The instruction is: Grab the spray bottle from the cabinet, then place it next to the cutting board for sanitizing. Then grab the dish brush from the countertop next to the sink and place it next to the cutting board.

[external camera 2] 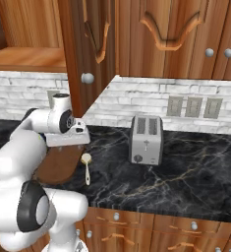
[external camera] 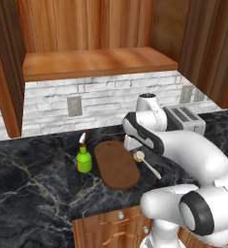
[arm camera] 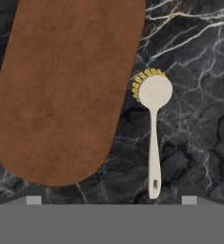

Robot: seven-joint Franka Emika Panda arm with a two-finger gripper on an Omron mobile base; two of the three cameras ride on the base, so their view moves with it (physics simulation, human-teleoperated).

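Hand view shows me the brush [arm camera: 153,119] lying free beside the board [arm camera: 66,86], jaws spread; next I lift clear.

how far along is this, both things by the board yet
Both look placed. The spray bottle stands left of the cutting board; the dish brush lies on the countertop along its other side, apart from the open fingers. Nothing is in hand; nothing seems left.
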